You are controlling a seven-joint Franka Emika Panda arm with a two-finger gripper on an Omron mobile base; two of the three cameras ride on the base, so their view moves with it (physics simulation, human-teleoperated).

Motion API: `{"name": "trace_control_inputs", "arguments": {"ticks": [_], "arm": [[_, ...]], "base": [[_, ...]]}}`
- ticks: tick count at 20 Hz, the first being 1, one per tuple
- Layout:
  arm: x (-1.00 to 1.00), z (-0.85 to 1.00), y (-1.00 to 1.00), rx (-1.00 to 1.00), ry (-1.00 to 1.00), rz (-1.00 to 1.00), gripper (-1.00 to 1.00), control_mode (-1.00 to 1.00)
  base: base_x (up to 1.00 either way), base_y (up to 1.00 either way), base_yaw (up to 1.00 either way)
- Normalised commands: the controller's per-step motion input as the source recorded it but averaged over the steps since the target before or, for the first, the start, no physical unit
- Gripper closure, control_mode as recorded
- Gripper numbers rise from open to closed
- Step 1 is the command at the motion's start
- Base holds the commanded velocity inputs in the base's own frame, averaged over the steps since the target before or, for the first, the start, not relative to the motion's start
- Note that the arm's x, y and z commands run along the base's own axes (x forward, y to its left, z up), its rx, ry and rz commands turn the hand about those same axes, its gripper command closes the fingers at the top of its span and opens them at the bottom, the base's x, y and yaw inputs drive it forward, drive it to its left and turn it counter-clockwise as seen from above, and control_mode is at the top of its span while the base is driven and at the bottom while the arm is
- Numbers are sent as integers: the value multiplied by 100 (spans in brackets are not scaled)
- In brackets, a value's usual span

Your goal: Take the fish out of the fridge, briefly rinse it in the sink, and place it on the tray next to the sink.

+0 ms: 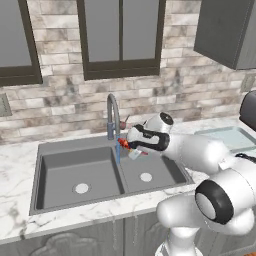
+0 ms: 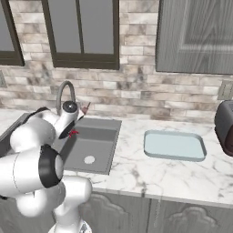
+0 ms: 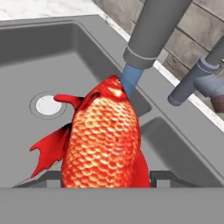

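We see the sink (image 1: 60, 172) set in the marble counter (image 2: 182, 175), with the tray (image 2: 174, 145) lying on the counter to the sink's right, well apart from the arm. The faucet (image 1: 113, 116) runs a blue stream (image 3: 130, 78) over the divider between basins. We note the gripper (image 1: 131, 146) clamped on the fish (image 3: 103, 140), fingers closed against its sides, its head touching the stream.

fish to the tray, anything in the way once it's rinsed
Nothing visible. The gripper holds the fish under the faucet over the sink; bare counter lies between there and the tray.
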Motion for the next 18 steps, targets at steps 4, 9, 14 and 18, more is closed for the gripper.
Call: {"name": "trace_control_inputs", "arguments": {"ticks": [4,9,14,18], "arm": [[-97,68,-38,-1,2,-18,100,-100],[-90,65,-39,-7,21,-27,100,-100],[-65,100,-38,-5,18,-35,100,-100],[-72,100,-42,-5,2,-33,100,-100]], "base": [[0,0,0],[0,0,0],[0,0,0],[0,0,0]]}}
